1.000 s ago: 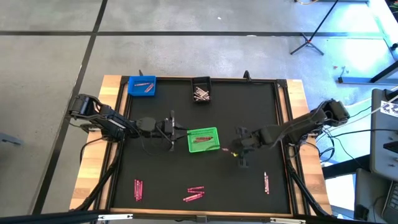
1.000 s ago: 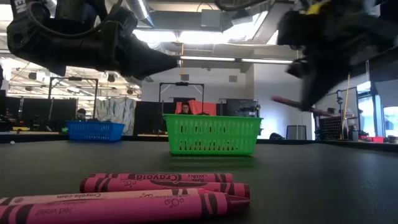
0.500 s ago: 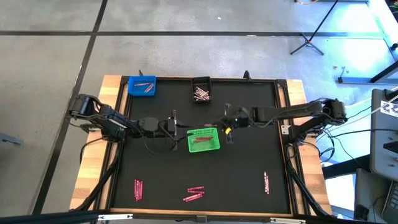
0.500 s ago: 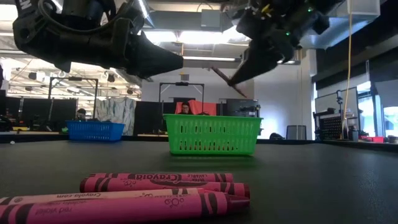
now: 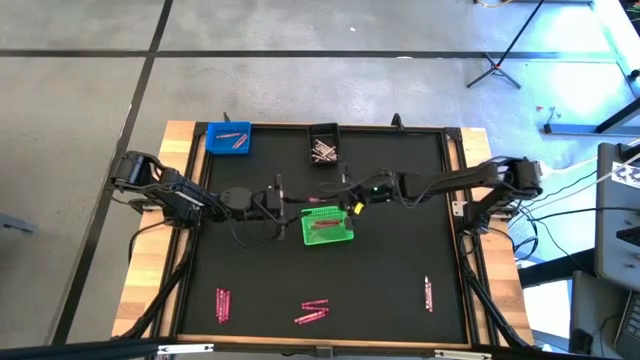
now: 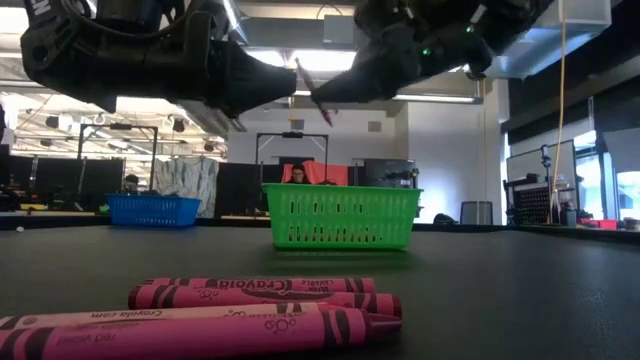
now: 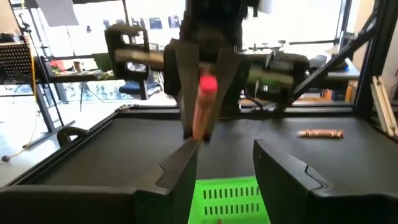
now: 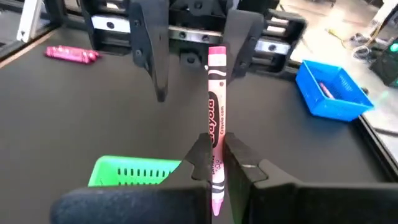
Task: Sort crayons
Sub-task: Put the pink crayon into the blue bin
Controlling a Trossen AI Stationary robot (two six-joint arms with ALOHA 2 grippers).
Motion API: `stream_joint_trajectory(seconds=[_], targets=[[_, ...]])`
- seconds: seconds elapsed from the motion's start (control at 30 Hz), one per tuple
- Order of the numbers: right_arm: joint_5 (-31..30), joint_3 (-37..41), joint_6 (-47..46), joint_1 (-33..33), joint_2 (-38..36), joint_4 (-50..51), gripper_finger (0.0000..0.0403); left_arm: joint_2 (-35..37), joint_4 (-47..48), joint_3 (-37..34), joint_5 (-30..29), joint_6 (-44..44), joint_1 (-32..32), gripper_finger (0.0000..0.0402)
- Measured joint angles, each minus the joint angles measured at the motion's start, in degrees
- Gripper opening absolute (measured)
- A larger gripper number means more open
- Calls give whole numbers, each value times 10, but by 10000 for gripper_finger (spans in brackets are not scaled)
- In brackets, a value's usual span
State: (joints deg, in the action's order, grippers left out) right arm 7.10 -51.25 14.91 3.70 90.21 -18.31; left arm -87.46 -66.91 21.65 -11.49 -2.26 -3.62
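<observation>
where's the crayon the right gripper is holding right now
In the high view, the pink crayon sits pinched in the right gripper above the green bin's far edge, pointing at the open left gripper facing it.

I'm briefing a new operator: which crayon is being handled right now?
Find the square green plastic bin mid-table. Just above it the right gripper and the open left gripper meet. The pink paper-wrapped crayon pinched in the right gripper is the only one held in the air.

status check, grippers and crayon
Right gripper shut on pink crayon, above green bin. Left gripper open, facing it. Crayon between them.
</observation>
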Motion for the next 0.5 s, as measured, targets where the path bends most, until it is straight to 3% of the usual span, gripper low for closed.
stream_joint_trajectory(seconds=[0.37, 0.5], targets=[[16, 0, -10, 0, 54, -92, 16, 0, -26, 0, -10, 3, 0, 148], [15, 0, -11, 0, 54, -97, 16, 0, -32, 0, -11, 0, 0, 129]])
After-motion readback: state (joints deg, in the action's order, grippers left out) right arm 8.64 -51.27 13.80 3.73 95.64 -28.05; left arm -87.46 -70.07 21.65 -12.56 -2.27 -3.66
